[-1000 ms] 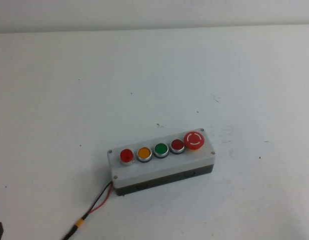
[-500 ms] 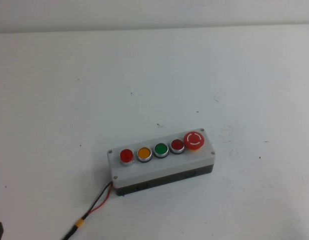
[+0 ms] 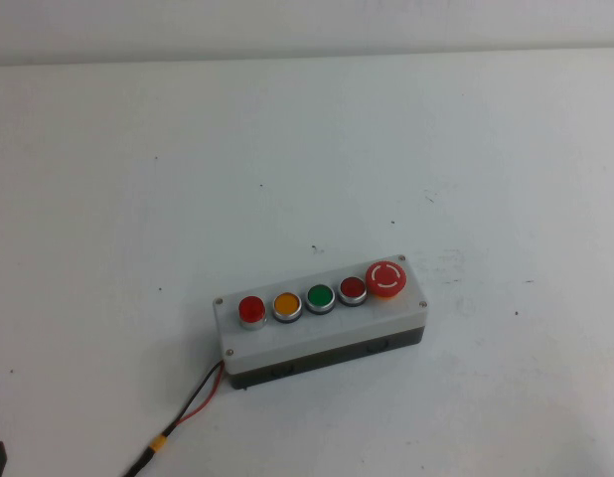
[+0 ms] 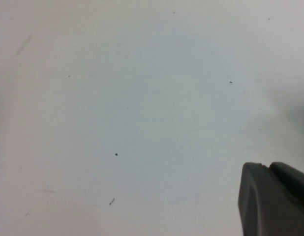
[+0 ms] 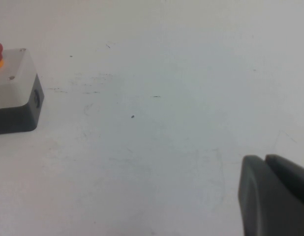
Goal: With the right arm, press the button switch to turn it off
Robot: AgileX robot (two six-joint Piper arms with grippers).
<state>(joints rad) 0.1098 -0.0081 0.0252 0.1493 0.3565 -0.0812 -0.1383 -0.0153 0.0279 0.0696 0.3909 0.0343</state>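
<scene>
**Right arm not yet at the switch box**

The button switch (image 3: 251, 309) sits at the wired end of the grey box (image 3: 322, 338), farthest from the mushroom stop button (image 3: 386, 279). The right gripper (image 5: 275, 196) hangs over bare table (image 3: 138, 199) beyond the box's stop-button end — jaws closed. The left gripper (image 4: 272, 199) looks parked well away, likewise closed. Open table rings the box, so an approach from above seems unobstructed.

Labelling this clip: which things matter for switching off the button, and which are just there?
Job:
- button switch, leftmost on the grey box
- right hand, off beside the box's end

Just there:
- orange, green, darker red buttons
- mushroom stop button
- left hand over bare table
</scene>
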